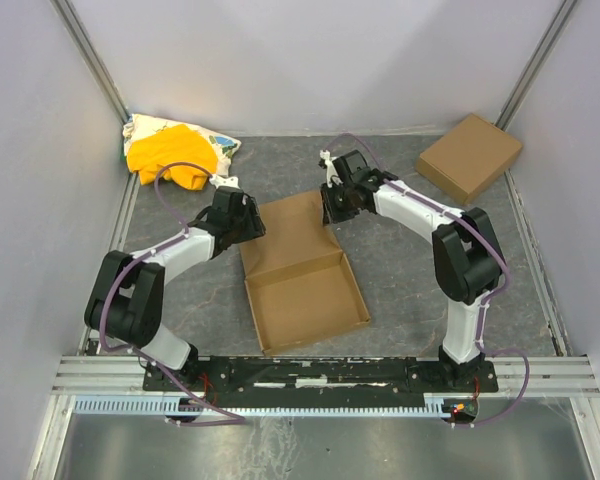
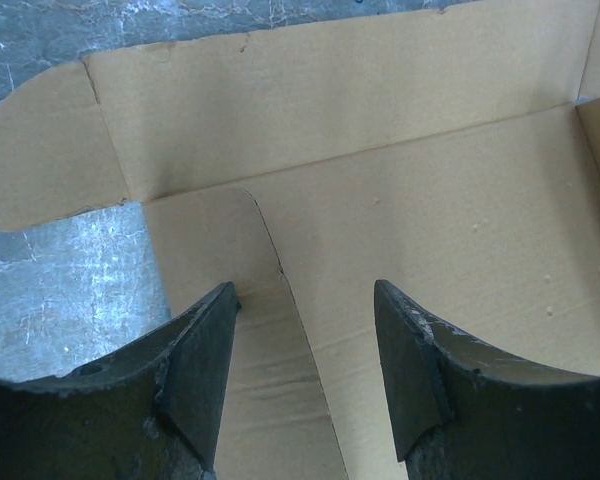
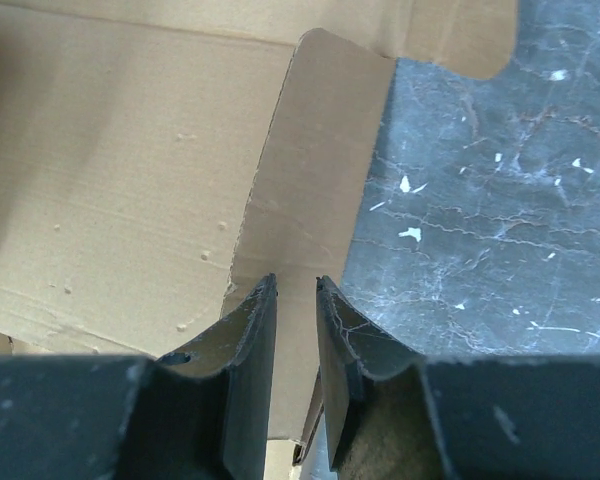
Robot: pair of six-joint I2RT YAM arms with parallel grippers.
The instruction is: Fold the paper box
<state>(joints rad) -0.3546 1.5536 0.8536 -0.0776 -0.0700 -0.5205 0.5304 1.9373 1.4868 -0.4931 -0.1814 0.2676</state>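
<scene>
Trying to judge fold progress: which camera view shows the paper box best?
Top external: the whole paper box shows, near half walled, far panel folded open. Left wrist shows only creased panels and a rounded flap; right wrist only a panel and one side flap.

paper box [image 2: 380, 150] cut off by both wrist views' edges; unclear whether the right gripper [image 3: 296, 282] pinches its side flap [image 3: 315, 170].
</scene>
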